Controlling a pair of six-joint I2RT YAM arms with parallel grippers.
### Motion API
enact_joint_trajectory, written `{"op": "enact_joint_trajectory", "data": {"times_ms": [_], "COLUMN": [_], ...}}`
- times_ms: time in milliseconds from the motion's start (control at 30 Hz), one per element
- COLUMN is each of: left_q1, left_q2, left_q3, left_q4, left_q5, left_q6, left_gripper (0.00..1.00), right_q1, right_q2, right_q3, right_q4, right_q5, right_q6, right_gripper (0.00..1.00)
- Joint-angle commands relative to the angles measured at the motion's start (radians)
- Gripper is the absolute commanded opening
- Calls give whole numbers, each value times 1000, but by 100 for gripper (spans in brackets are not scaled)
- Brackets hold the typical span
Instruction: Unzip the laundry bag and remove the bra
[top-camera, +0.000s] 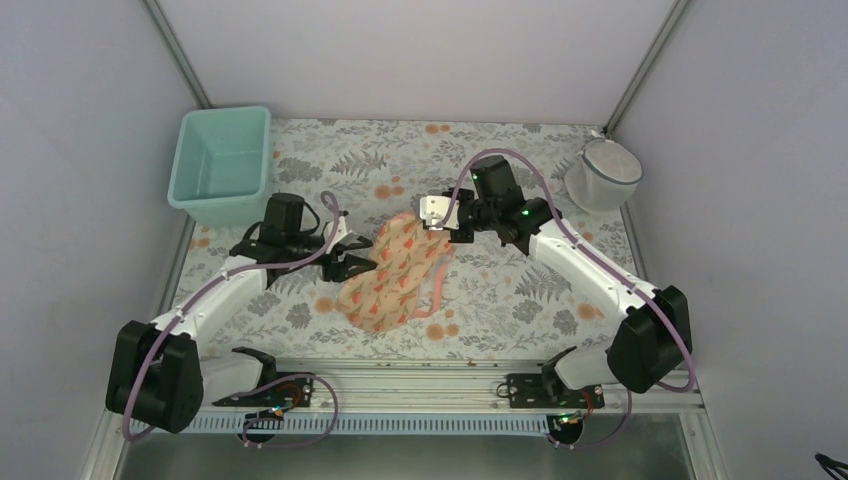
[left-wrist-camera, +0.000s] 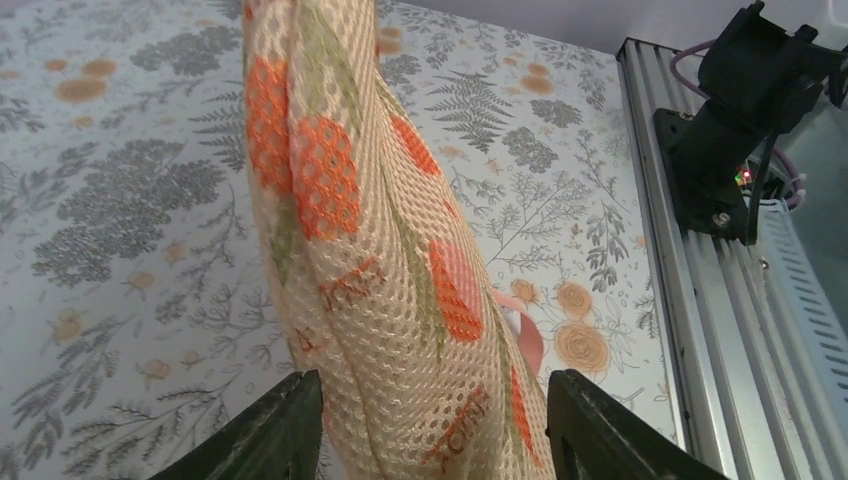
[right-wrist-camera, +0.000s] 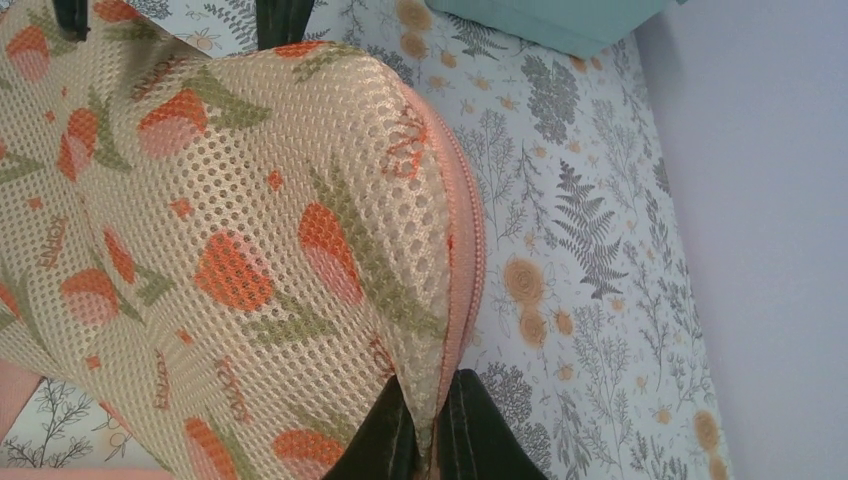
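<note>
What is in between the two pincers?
The laundry bag lies between the left pincer and the right pincer, clearest in the top view.

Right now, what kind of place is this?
Probably a robot practice booth, not a real laundry room: a left arm and right arm bolted to a rail, plain walls around a flowery table, and a laundry bag.

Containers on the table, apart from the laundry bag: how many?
2: a teal tub at the far left and a white mesh basket in the far right corner. None seems hidden.
</note>
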Motion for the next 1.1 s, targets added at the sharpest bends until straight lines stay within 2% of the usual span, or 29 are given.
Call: {"op": "enact_joint_trajectory", "data": {"times_ms": [0, 100, 133, 233, 300, 433, 467, 500, 533, 567, 600, 733, 833, 900, 1067], "left_q1": [-17, -18, -18, -20, -20, -21, -21, -21, -21, -20, -17, 48, 62, 77, 88], "left_q2": [15, 15, 12, 7, 5, -5, -9, -13, -17, -20, -23, -25, -35, -32, -18], "left_q3": [-25, -43, -49, -59, -61, -54, -53, -53, -53, -55, -58, -76, -55, -45, -35], "left_q4": [26, 27, 28, 29, 33, 44, 65, 102, 142, 191, 236, 369, 415, 471, 505], "left_q5": [6, -6, -9, -8, -5, 33, 26, 1, -39, -93, -150, -275, -352, -370, -434], "left_q6": [0, -3, -5, -7, -12, -37, -76, -134, -211, -301, -410, -891, -1024, -1100, -1257], "left_gripper": [56, 50, 45, 23, 5, 2, 2, 2, 2, 2, 2, 2, 2, 2, 2], "right_q1": [10, 8, 7, -1, -4, -10, -11, -12, -13, -14, -15, -17, -10, 27, 231], "right_q2": [-18, -37, -40, -48, -54, -63, -64, -65, -66, -68, -69, -86, -102, -108, -53], "right_q3": [35, 30, 30, 30, 29, 26, 25, 20, 19, 25, 32, 64, 43, -3, -88], "right_q4": [65, 78, 79, 85, 93, 129, 144, 172, 201, 220, 239, 311, 374, 440, 522], "right_q5": [-54, -66, -70, -88, -101, -121, -108, -76, -37, -4, 29, 83, 17, 33, 321], "right_q6": [-15, -12, -11, -7, -1, 44, 68, 106, 150, 199, 255, 512, 684, 773, 894], "right_gripper": [4, 4, 4, 4, 4, 4, 8, 30, 59, 93, 99, 100, 100, 99, 99]}}
